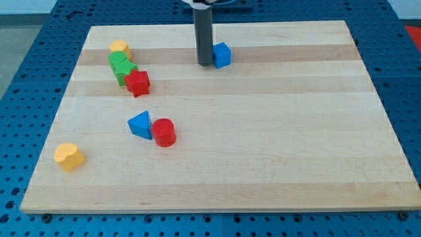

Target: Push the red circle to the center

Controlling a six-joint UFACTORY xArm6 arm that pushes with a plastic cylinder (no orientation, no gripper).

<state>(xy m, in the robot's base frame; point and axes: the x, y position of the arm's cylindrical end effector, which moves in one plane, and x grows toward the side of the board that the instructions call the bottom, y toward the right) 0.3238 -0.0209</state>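
My tip (204, 64) rests on the wooden board (276, 164) near the view's top, a little left of the middle; it is a plain rod end, so there is nothing to spread or pinch. Just to its right, touching or nearly so, sits a blue cube (222, 54).

The red circle (164, 132), a short cylinder, lies well below my tip and somewhat to its left, in the lower left part of the board. Touching its left side is a blue triangle (140, 124).

Between that pair and the view's top left stands a tight cluster, well to the left of my tip: a red star-shaped block (138, 83) lowest, two green blocks (122, 68) against it whose shapes I cannot make out, and a yellow block (120, 47) at the top.

Far to the lower left of my tip, near the board's corner, lies a yellow heart-like block (69, 157), apart from all others.

The stretch of board from my tip down to the red circle holds no block.
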